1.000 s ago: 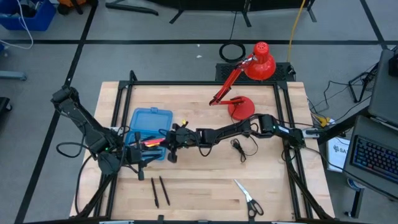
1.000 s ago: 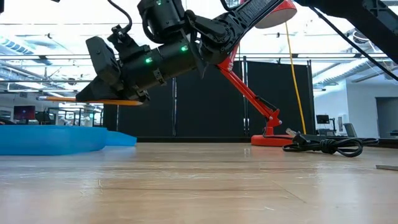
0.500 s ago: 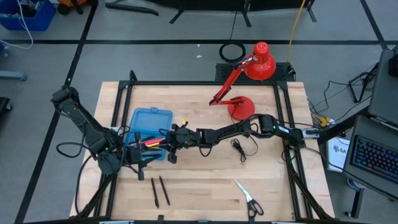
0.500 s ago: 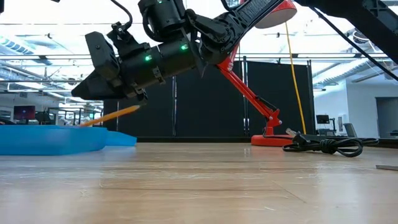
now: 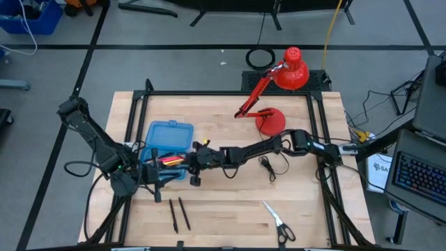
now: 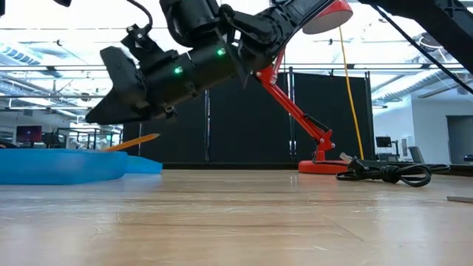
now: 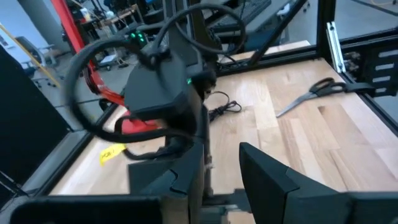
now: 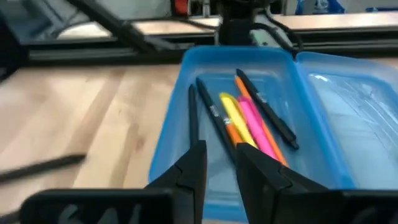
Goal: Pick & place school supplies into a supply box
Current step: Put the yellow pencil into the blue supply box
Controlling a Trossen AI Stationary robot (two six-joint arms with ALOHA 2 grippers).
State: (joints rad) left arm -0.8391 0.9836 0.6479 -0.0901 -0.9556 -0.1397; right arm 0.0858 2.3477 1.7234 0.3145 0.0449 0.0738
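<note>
The supply box (image 5: 167,143) sits at nine o'clock from table centre, pens (image 8: 249,121) lying inside it. The right gripper (image 5: 189,164) hangs at the box's four o'clock corner; the left gripper (image 5: 162,176) is at the box's six o'clock edge. Two pens (image 5: 178,214) lie at seven o'clock, scissors (image 5: 279,222) at five, the lamp (image 5: 275,94) at one, a cable (image 5: 268,164) just below its base.

table (image 5: 230,202): pale grained wood | supply box (image 8: 323,124): translucent glossy blue plastic
</note>
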